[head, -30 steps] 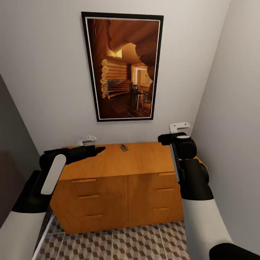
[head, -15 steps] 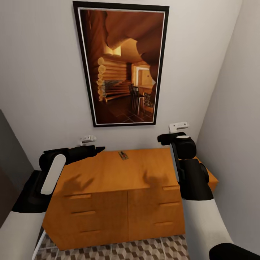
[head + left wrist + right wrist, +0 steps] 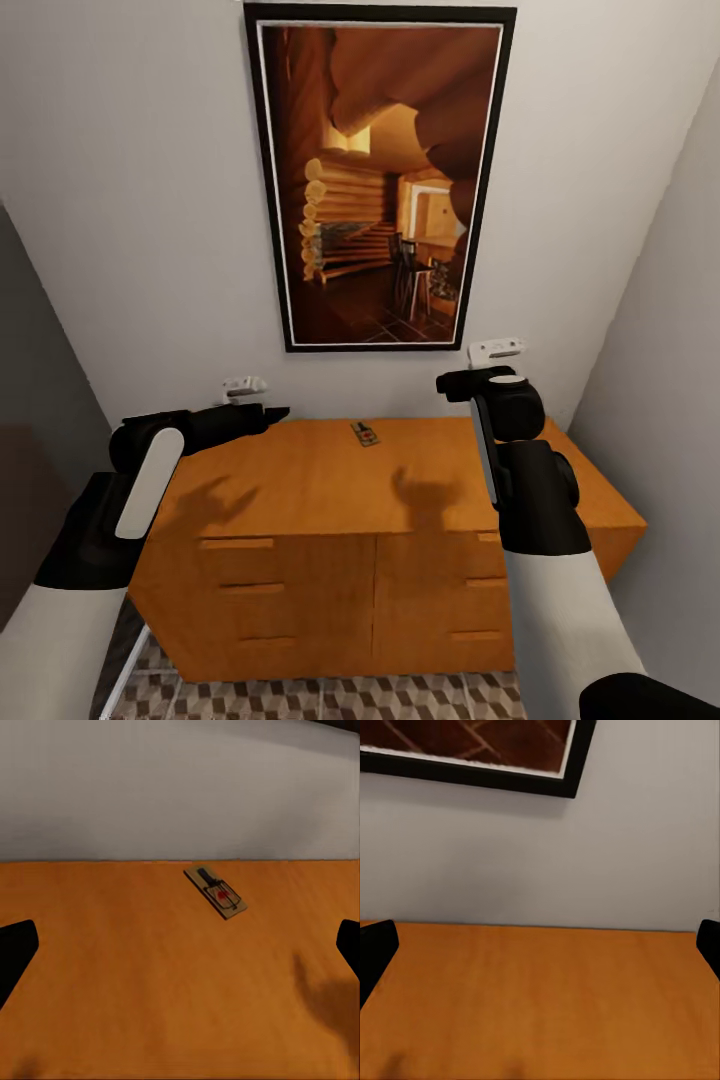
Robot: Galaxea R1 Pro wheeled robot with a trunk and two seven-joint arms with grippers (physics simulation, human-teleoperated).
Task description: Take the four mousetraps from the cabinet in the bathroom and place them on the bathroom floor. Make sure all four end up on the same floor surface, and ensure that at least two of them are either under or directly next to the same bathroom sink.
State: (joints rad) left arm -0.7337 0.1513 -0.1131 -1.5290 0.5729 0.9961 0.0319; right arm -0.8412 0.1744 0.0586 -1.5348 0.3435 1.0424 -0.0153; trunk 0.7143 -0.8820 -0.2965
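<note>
head view | one mousetrap [image 3: 366, 433] flat on cabinet [image 3: 330, 480] top near back wall | ahead and inward of left end effector [image 3: 268, 412], closer than right end effector [image 3: 452, 385] | long axis diagonal in left wrist view | both spread wide, empty

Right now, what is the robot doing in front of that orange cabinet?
The robot faces the cabinet, both arms held out over its top. One mousetrap lies on the top near the back wall, below a framed picture. Nothing is being held: the left gripper and right gripper both look open, and neither touches the trap. It seems to be lining up to pick it up, probably with the left arm, whose camera points at it.
</note>
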